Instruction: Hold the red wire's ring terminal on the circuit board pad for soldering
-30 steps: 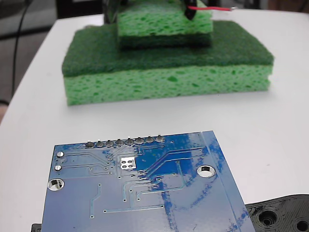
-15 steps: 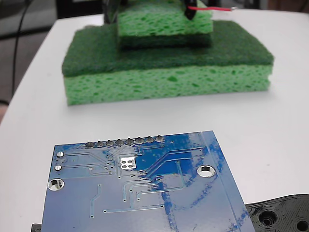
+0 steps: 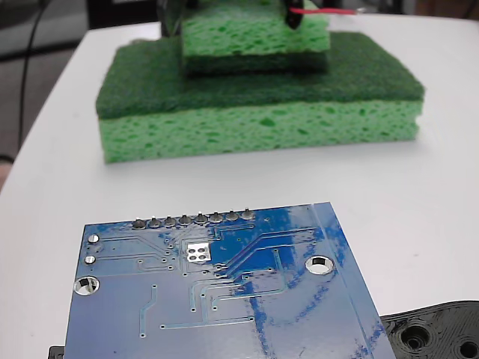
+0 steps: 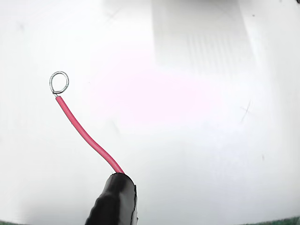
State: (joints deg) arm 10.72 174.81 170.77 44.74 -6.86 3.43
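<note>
Wrist view: hand (image 4: 115,199) grips wire (image 4: 86,137), ring (image 4: 59,82) at 11 o'clock over bare tabletop (image 4: 197,140); lift it up clear of the sponge first

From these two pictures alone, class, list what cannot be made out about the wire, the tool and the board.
- Ring terminal: not made out in the fixed view; the red wire is tiny and far off at the top edge.
- Tool: only a black tip shows in the wrist view; open or shut cannot be told.
- Circuit board: bottom edge cuts it off in the fixed view.
- Pad: absent from the wrist view.
</note>
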